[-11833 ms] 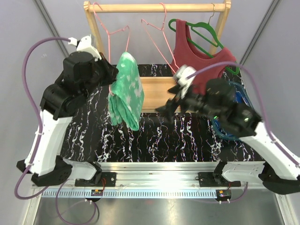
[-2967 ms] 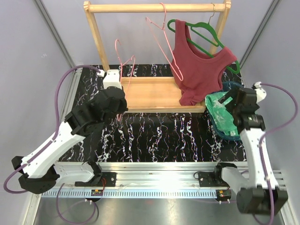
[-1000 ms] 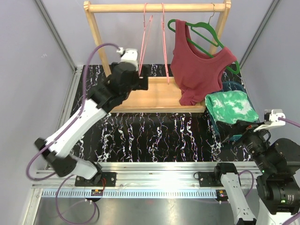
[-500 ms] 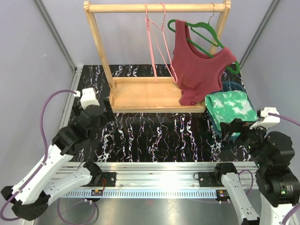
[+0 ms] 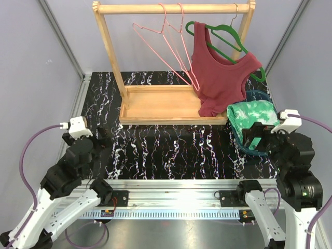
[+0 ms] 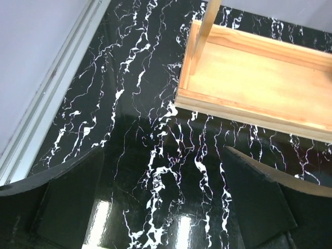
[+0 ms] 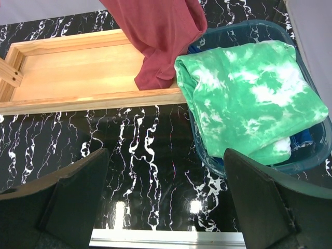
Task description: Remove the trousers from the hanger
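The green-and-white tie-dye trousers (image 5: 255, 116) lie folded in a blue bin (image 5: 258, 95) at the table's right, off any hanger. In the right wrist view these trousers (image 7: 249, 101) cover a blue cloth, of which only an edge (image 7: 303, 138) shows. Two pink hangers (image 5: 165, 39) hang bare on the wooden rail. My left gripper (image 5: 101, 136) is raised at the near left, open over bare table (image 6: 163, 154). My right gripper (image 5: 254, 139) hovers just in front of the bin, open and empty (image 7: 166, 154).
A dark red tank top (image 5: 220, 72) hangs on a green hanger (image 5: 223, 33) at the rail's right end. The wooden rack (image 5: 171, 8) stands on a tray base (image 5: 161, 104) at the back. Grey walls close in both sides.
My left arm has pulled back from the rack to the near left corner. The pink hangers have come close together. My right arm has moved over to the bin.
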`<act>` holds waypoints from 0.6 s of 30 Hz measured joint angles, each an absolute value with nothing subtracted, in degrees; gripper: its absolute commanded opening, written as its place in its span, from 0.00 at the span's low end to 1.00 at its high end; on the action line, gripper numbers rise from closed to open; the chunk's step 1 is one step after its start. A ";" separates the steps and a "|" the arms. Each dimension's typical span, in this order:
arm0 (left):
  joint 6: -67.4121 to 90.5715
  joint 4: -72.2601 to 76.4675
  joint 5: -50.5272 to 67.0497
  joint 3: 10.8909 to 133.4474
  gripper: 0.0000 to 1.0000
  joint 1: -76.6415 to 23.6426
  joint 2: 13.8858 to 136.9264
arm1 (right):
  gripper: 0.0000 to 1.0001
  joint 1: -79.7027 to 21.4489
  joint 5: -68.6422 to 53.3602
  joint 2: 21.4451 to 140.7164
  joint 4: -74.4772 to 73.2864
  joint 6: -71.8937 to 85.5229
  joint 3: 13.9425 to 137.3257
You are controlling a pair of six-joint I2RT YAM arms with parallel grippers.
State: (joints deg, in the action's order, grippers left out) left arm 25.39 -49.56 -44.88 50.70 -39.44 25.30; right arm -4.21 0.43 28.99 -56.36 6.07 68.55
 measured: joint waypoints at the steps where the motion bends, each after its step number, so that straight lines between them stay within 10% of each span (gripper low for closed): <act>1: 25.12 -49.15 -44.84 50.46 0.99 -39.16 24.86 | 1.00 -4.21 0.49 29.50 -55.83 6.07 68.31; 18: 22.24 -45.98 -40.51 49.23 0.99 -33.21 24.32 | 1.00 -4.23 -1.17 31.05 -50.26 6.04 64.10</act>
